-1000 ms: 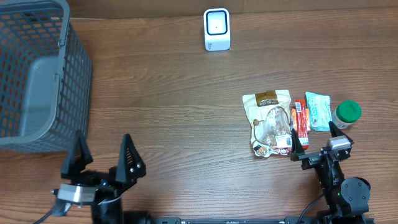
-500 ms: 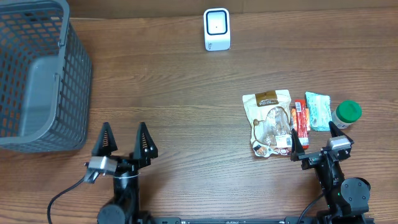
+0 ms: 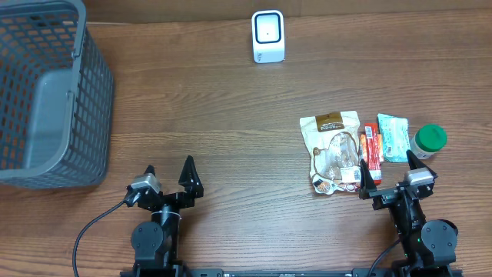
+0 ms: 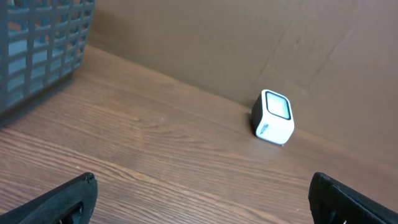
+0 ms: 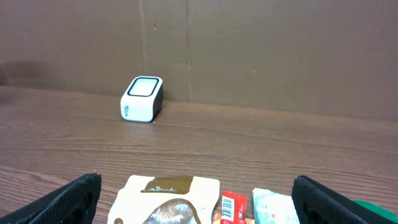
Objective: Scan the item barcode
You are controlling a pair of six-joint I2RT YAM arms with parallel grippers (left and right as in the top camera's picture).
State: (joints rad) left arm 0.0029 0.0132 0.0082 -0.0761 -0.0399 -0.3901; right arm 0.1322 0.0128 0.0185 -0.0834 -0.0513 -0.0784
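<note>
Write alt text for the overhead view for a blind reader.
An open left gripper and open right gripper sit at the near edge of a wooden table. By the right one lie a tan pouch, red packet, teal packet and green-lidded bottle. A white scanner stands at the far edge, a grey basket far left.

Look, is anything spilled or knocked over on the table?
No, nothing stands out. The snack packets lie side by side beside the green-lidded jar, the scanner stands upright, and the basket sits upright.
</note>
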